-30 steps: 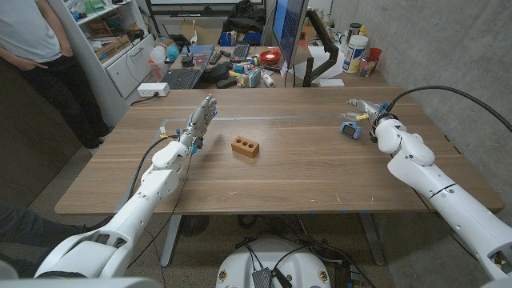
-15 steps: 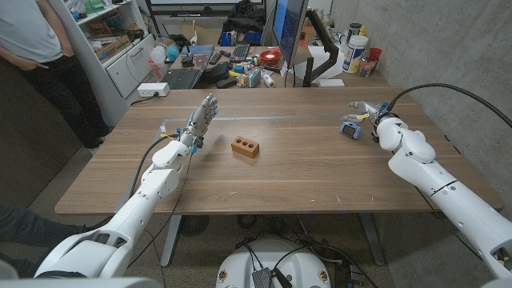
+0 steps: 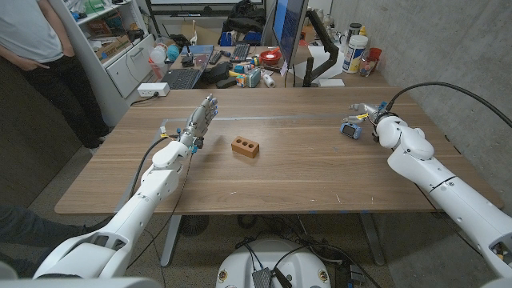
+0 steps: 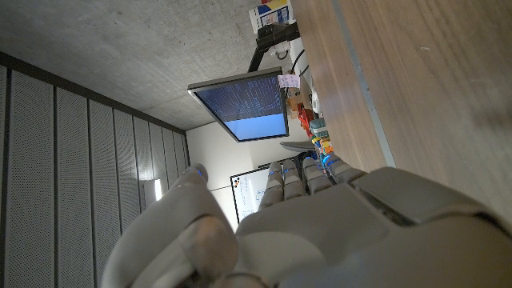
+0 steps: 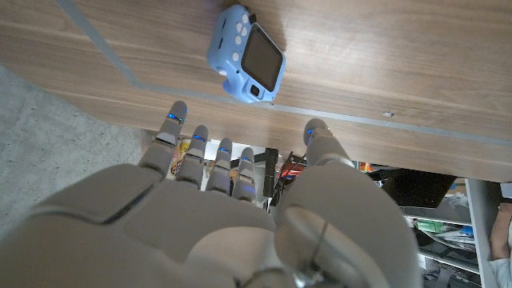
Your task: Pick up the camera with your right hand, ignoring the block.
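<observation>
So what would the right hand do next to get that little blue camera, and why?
Probably lower the right hand onto the camera and close the fingers around it. In the right wrist view the fingers are spread and hold nothing, and the camera lies on the table just beyond the fingertips, untouched. The block sits far off toward the left hand, so it is not in the way.

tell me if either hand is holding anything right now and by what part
Nothing is held. The right hand hovers open near the blue camera without touching it; the left hand is open and empty.
</observation>
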Action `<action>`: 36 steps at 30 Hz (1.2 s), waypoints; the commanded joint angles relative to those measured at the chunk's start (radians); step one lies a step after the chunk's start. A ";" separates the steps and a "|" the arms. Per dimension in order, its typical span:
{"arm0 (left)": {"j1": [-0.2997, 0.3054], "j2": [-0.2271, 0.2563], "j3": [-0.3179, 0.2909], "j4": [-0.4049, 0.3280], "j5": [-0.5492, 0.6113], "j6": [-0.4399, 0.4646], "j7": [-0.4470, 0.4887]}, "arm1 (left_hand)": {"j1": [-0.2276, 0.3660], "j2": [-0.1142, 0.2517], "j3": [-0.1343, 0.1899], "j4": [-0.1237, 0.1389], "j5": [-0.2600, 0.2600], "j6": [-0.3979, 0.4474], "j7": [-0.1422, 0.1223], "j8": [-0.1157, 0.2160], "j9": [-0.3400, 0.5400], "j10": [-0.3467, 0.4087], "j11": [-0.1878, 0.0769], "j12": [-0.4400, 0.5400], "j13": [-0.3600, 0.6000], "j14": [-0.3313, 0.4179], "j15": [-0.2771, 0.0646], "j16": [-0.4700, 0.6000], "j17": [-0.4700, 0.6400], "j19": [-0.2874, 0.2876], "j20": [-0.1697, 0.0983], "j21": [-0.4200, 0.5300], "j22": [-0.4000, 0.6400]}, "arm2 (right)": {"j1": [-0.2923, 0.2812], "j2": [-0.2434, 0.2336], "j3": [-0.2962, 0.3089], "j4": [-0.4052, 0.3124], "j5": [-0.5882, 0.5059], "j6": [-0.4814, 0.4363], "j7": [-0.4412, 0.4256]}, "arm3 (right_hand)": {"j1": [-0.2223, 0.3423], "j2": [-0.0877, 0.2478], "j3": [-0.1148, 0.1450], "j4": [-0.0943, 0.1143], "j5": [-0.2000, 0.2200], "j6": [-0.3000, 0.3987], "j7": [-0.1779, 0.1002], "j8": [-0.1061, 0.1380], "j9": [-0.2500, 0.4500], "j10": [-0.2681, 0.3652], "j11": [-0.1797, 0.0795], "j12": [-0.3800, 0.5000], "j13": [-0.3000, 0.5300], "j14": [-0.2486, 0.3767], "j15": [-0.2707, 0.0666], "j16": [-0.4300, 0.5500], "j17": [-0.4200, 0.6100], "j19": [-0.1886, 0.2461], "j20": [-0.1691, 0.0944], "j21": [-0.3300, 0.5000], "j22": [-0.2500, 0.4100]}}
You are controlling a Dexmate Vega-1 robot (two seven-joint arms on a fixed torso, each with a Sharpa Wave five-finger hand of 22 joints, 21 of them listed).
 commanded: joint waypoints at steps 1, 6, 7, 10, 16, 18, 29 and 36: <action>0.000 0.002 -0.001 -0.002 0.000 0.002 0.001 | 0.003 0.006 -0.005 0.000 0.000 0.005 0.003 0.005 0.004 -0.002 0.001 -0.002 0.005 0.000 0.006 0.003 0.003 -0.001 0.000 -0.007 0.001 | 0.027 0.001 -0.024 0.029 -0.003 -0.017 0.032 | 0.003 -0.009 0.000 -0.005 0.006 -0.002 -0.003 0.002 0.002 -0.001 0.002 0.000 0.006 0.011 0.006 0.006 0.002 0.011 -0.005 -0.001 0.003; 0.001 0.001 -0.001 0.002 0.000 0.001 0.001 | 0.003 0.006 -0.006 0.000 -0.001 0.006 0.002 0.005 0.004 -0.001 -0.001 -0.002 0.005 0.001 0.007 0.003 0.003 -0.001 0.001 -0.007 0.001 | 0.035 0.002 -0.030 0.039 0.000 -0.018 0.038 | 0.005 -0.012 0.000 -0.005 0.007 -0.003 -0.002 0.003 0.002 0.001 0.001 0.002 0.006 0.015 0.001 0.007 0.002 0.015 -0.005 -0.002 0.003; 0.001 0.000 -0.001 0.001 0.000 0.001 0.003 | 0.003 0.006 -0.006 0.000 -0.001 0.005 0.001 0.005 0.004 -0.001 -0.001 -0.002 0.005 0.000 0.007 0.003 0.003 -0.002 0.002 -0.007 0.001 | 0.037 0.001 -0.031 0.043 0.000 -0.016 0.039 | 0.005 -0.012 -0.001 -0.005 0.007 -0.003 -0.002 0.003 0.002 0.000 0.001 0.002 0.006 0.017 -0.001 0.008 0.002 0.015 -0.005 -0.002 0.003; 0.003 0.000 -0.002 -0.001 0.000 0.002 0.006 | 0.003 0.006 -0.006 0.000 -0.001 0.005 0.002 0.004 0.004 -0.001 0.000 -0.002 0.005 -0.003 0.008 0.002 0.003 -0.002 0.002 -0.007 0.001 | 0.040 0.001 -0.033 0.052 0.004 -0.008 0.036 | 0.006 -0.013 -0.001 -0.005 0.007 -0.003 -0.002 0.004 0.002 0.006 0.000 0.005 0.006 0.017 -0.001 0.007 0.002 0.019 -0.005 -0.003 0.003; 0.005 -0.001 -0.003 -0.001 0.001 -0.001 0.010 | 0.003 0.007 -0.008 0.000 -0.001 0.007 0.005 0.005 0.004 -0.002 0.003 -0.002 0.005 -0.007 0.005 0.000 0.003 -0.005 -0.019 -0.009 0.001 | 0.049 0.004 -0.040 0.072 0.008 -0.005 0.035 | 0.008 -0.015 -0.001 -0.005 0.008 -0.001 -0.004 0.006 0.002 0.010 -0.003 0.007 0.006 0.016 -0.005 0.006 0.002 0.025 -0.006 -0.004 0.004; 0.004 -0.001 -0.003 0.000 0.000 -0.002 0.009 | 0.003 0.007 -0.008 0.000 -0.001 0.007 0.005 0.005 0.004 -0.001 0.005 -0.002 0.005 -0.008 0.004 0.000 0.003 -0.005 -0.021 -0.009 0.001 | 0.052 0.006 -0.042 0.076 0.007 -0.009 0.036 | 0.008 -0.015 -0.001 -0.005 0.009 -0.001 -0.004 0.006 0.002 0.010 -0.003 0.007 0.006 0.015 -0.005 0.006 0.002 0.026 -0.006 -0.004 0.004; 0.001 -0.002 -0.002 0.004 0.000 -0.002 0.006 | 0.004 0.008 -0.009 0.000 -0.002 0.009 0.004 0.005 0.004 -0.003 0.007 -0.003 0.005 -0.008 0.004 0.000 0.003 -0.006 -0.022 -0.010 0.001 | 0.061 0.010 -0.054 0.092 0.009 -0.017 0.041 | 0.012 -0.017 0.000 -0.005 0.011 -0.001 -0.007 0.008 0.002 0.011 -0.004 0.009 0.007 0.015 -0.010 0.005 0.002 0.039 -0.006 -0.004 0.004; -0.001 -0.002 -0.001 0.010 -0.001 0.000 0.002 | 0.006 0.011 -0.008 -0.001 -0.001 0.012 0.004 0.006 0.004 -0.001 0.004 -0.002 0.005 -0.007 0.003 0.001 0.003 -0.006 -0.023 -0.010 0.001 | 0.066 0.012 -0.060 0.100 0.010 -0.023 0.045 | 0.017 -0.016 0.001 -0.006 0.012 0.002 -0.006 0.009 0.003 0.010 -0.004 0.009 0.007 0.015 -0.012 0.005 0.002 0.048 -0.007 -0.003 0.004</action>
